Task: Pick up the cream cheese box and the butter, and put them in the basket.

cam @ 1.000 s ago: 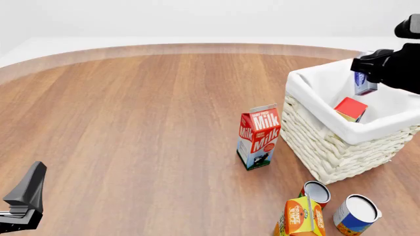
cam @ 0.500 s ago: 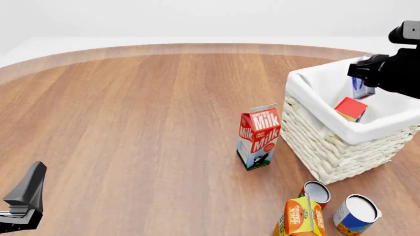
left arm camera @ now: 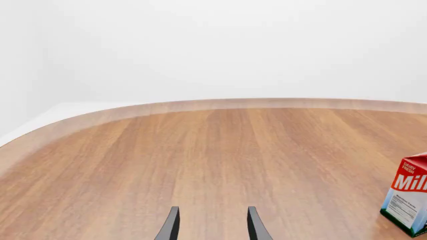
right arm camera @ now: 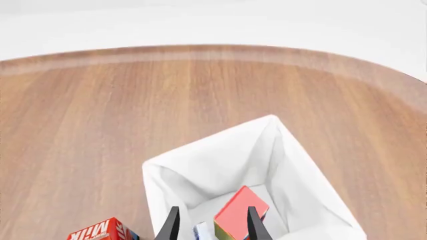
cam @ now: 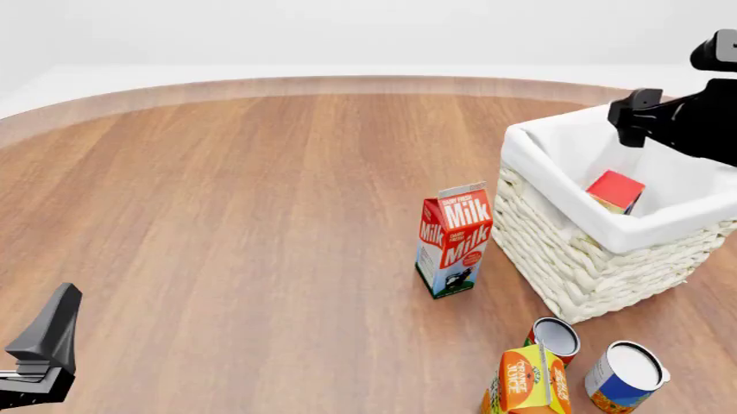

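Two tasks' worth of goods appear to sit inside the basket (cam: 599, 259) already, so the step in hand looks like a clean withdrawal of the right arm.

Front view: the basket stands at about three o'clock on the table (cam: 254, 190), white liner folded over its rim. The butter (cam: 616, 190) leans inside, red end up. The cream cheese box cannot be seen from here. The right gripper (cam: 636, 116) hangs above the basket's far rim, at roughly one o'clock from the butter, holding nothing that shows; its finger gap is not legible here. The milk carton (cam: 455, 240) stands upright just beside the basket at its nine o'clock side. Two cans (cam: 557, 338) and an orange juice carton (cam: 527, 381) cluster near six o'clock of the basket. The left gripper (cam: 40, 358) rests at the lower left corner, well apart from everything.

Left wrist view: its fingers (left arm camera: 172, 225) stand spread with bare wood between them; a corner of the milk carton (left arm camera: 408, 200) shows.

Right wrist view: the fingers (right arm camera: 172, 225) are spread, empty, looking down into the basket (right arm camera: 303, 170). The butter (right arm camera: 240, 212) lies on the liner, and a small pale corner with blue, likely the cream cheese box (right arm camera: 203, 231), lies touching it.

To finish well, I would lift straight up, keeping clear of the rim and liner.
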`<state>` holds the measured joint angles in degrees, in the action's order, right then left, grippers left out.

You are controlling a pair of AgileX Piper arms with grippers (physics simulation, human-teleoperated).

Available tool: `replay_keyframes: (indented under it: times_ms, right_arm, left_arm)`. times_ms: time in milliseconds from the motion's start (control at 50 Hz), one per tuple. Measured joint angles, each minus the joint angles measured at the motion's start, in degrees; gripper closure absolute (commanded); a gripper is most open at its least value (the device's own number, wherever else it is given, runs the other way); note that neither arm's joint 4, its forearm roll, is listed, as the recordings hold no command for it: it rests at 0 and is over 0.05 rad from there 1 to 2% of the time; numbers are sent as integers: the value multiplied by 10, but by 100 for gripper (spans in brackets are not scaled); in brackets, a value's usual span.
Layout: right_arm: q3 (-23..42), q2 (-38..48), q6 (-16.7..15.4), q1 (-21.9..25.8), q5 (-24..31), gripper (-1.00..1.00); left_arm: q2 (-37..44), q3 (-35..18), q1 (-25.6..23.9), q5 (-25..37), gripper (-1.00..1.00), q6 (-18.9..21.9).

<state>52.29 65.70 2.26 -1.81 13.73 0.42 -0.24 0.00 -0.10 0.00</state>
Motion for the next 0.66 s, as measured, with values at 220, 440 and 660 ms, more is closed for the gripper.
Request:
replay_keyframes:
  times_ms: [220, 440, 660]
  right_arm:
    - [11, -7, -1, 2, 9, -100]
    - [26, -14, -4, 9, 23, -100]
    - [53, -36, -10, 25, 51, -100]
  left_arm:
    - [0, 0, 0, 0, -100, 0]
    - [0, 0, 0, 0, -100, 0]
    - [0, 0, 0, 0, -100, 0]
